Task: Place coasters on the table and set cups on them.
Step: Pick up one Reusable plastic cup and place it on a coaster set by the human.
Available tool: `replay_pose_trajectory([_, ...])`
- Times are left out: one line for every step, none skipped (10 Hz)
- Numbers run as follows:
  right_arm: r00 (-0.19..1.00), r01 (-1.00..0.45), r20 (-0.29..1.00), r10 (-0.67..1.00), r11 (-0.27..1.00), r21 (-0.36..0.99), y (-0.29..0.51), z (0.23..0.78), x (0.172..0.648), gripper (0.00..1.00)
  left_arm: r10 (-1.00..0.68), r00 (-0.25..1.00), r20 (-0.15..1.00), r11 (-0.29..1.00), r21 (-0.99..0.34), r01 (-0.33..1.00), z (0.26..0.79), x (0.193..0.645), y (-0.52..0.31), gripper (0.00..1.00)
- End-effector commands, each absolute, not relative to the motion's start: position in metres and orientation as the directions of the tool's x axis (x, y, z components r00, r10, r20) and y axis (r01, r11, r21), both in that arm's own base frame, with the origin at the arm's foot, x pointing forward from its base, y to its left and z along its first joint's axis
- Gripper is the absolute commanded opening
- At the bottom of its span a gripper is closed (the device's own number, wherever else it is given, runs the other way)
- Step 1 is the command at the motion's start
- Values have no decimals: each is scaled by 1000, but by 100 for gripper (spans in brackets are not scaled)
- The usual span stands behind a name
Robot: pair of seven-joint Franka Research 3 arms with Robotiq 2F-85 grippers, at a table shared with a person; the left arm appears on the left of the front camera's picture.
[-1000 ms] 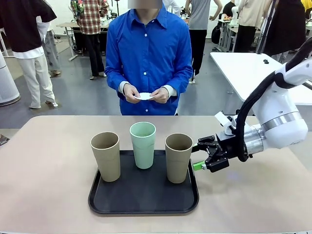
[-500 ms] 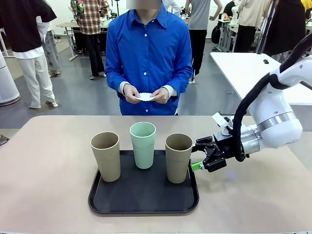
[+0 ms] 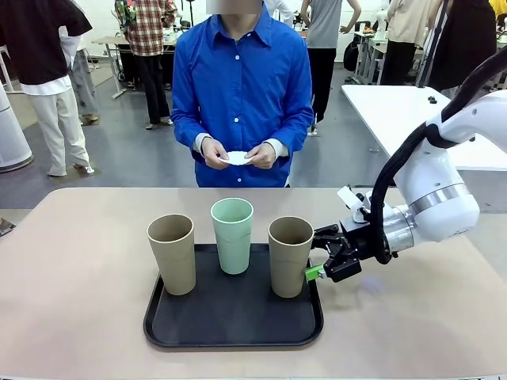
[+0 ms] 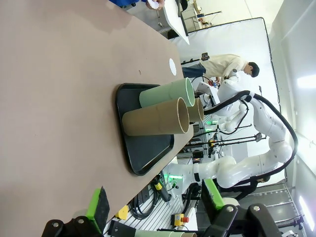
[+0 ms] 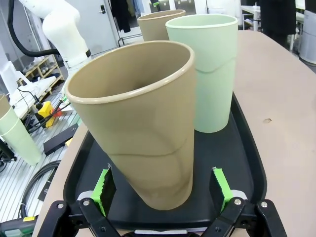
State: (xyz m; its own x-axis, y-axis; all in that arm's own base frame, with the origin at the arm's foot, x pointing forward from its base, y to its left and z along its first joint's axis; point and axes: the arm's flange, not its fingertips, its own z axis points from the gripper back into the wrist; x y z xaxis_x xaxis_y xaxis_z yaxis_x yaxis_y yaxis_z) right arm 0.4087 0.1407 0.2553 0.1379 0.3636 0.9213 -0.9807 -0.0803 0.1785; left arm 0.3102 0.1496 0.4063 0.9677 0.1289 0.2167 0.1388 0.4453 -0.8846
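Left gripper (image 4: 154, 205): spread wide, nothing in it, well off to the left of the tray (image 3: 233, 331).
Left tan cup (image 3: 172, 264): standing up on the tray's left side.
Mint cup (image 3: 232, 234): standing up at the back middle of the tray.
Coasters (image 3: 236, 157): one already on the table (image 3: 79, 277), another held up past the far side of the tray.
Person's hands (image 3: 260, 153): pinching the other coaster from both sides.
Right tan cup (image 3: 290, 255): standing up on the tray's right side, close to the tray's edge.
Right gripper (image 3: 318, 255): spread open at the tray's right edge, one green pad on each side of the right tan cup's lower part, not squeezing.
Step, as a guess: closing on the right tan cup to lift it off the tray.
What could go wrong: pushing in too far and knocking the cup over into the mint cup; squeezing so low that the tall cup leans and slips out; catching the tray's rim and dragging the tray along.
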Motion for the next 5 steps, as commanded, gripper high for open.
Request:
replay_pose_trajectory([139, -980, 916, 377, -80, 182, 153, 252, 414, 100, 133, 965, 226, 431, -890, 149, 407, 310, 151, 100])
replay_pose_trajectory([133, -979, 915, 380, -92, 180, 156, 251, 413, 100, 133, 965, 226, 431, -890, 149, 407, 310, 151, 100])
replay_pose_trajectory([126, -980, 915, 383, -98, 176, 160, 251, 413, 100, 133, 965, 226, 431, -890, 149, 407, 310, 151, 100])
replay_pose_trajectory([116, -980, 915, 387, -106, 169, 164, 252, 413, 100, 133, 965, 226, 431, -890, 149, 407, 310, 151, 100])
replay_pose_trajectory([111, -981, 915, 389, -106, 164, 166, 252, 414, 100, 133, 965, 226, 431, -890, 149, 407, 310, 151, 100])
